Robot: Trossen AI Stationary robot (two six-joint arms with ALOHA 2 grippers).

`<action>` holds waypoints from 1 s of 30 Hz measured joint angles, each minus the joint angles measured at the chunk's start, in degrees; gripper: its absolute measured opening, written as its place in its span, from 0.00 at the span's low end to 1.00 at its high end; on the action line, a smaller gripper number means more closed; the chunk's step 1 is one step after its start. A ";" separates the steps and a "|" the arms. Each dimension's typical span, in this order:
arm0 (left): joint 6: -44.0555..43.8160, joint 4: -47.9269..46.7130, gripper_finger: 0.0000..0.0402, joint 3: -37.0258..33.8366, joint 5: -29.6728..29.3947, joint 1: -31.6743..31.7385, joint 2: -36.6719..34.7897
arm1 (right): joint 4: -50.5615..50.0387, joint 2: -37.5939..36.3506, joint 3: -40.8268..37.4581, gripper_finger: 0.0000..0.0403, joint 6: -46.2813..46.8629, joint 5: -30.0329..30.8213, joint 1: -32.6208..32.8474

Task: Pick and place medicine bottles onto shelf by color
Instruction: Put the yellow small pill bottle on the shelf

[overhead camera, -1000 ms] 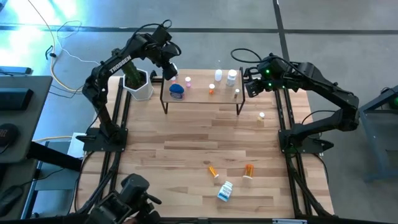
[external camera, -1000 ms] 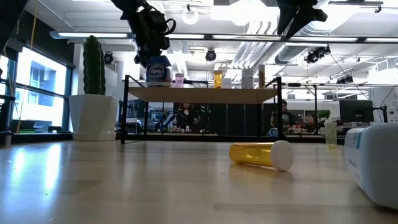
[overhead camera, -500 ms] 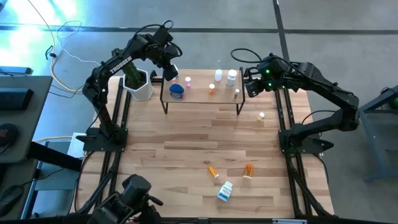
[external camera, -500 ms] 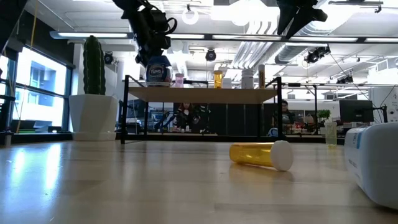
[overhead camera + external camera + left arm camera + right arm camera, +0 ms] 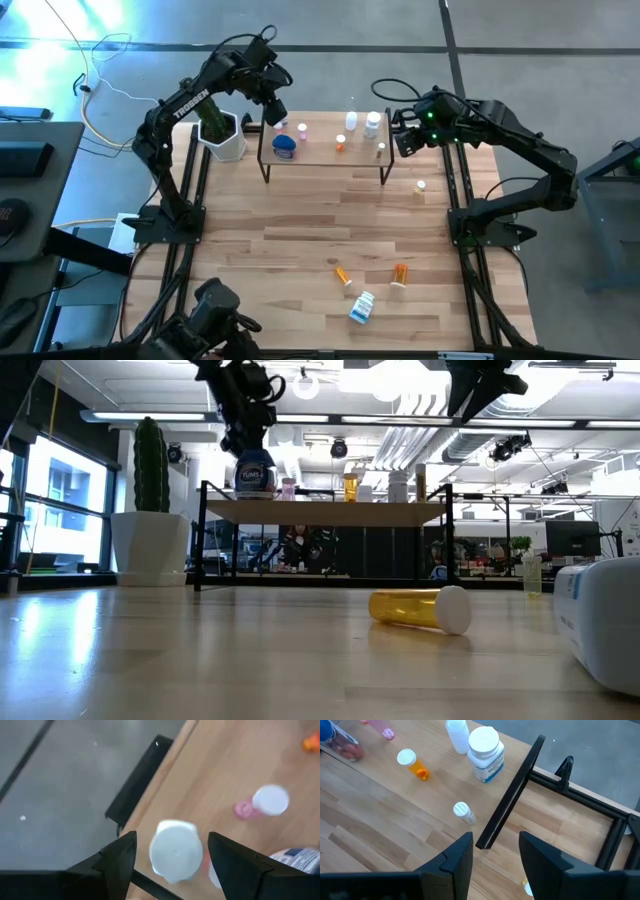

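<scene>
- Tabletop [image 5: 300, 215] of pale wood planks is carrying everything, smooth and faintly glossy in the low view, with black frame rails down both sides.
- Shelf [image 5: 322, 150], a light wood plank on thin black metal legs, is standing at the table's far edge, with seven upright bottles on it.
- Left gripper [image 5: 277, 112] is hanging above the shelf's left end with its jaws standing apart and nothing between them; directly beneath it, a white-capped bottle [image 5: 174, 851] is standing free on the plank.
- Right gripper [image 5: 404, 138] is waiting just off the shelf's right end, its fingers [image 5: 452, 857] a moderate gap apart and holding nothing.
- Releasing looks like the step in hand: a straight upward lift, keeping the fingers clear of the cap, should leave the light plastic bottle upright and avoid nudging the pink vial [image 5: 302, 128] just beside it.
- Blue Tums bottle [image 5: 254, 473], squat with a printed label, is sitting near the shelf's left front.
- White labelled bottle [image 5: 486, 754] and a slimmer white one [image 5: 457, 730] are occupying the right end, with an orange vial [image 5: 413, 764] and a small pale capped vial [image 5: 463, 813] nearby.
- Three bottles are lying at the table's near side, unsorted: two translucent orange vials [image 5: 343, 274] [image 5: 400, 273] and a white-and-blue bottle [image 5: 362, 307], all round-bodied and likely to roll.
</scene>
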 joint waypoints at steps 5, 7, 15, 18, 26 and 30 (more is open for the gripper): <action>-2.05 -1.40 0.59 5.73 -0.11 -0.04 0.00 | -1.33 0.00 0.00 0.38 0.68 -0.17 0.01; -2.98 -3.30 0.59 8.01 -0.09 -0.12 -0.05 | -1.82 0.01 0.00 0.38 1.59 -0.24 0.01; -4.31 -8.23 0.59 8.88 8.68 -3.34 -3.94 | -2.70 0.01 0.00 0.38 3.23 -0.09 1.66; -4.43 -6.38 0.59 5.52 12.66 -5.25 -6.36 | -2.83 0.01 -0.06 0.38 3.23 -0.05 3.36; -10.09 8.19 0.59 -13.66 14.51 -11.48 -16.53 | -7.17 0.01 -0.09 0.38 8.89 2.49 10.18; -13.83 14.38 0.59 -21.56 14.11 -14.11 -21.38 | -9.67 0.01 -0.09 0.38 13.18 3.02 14.49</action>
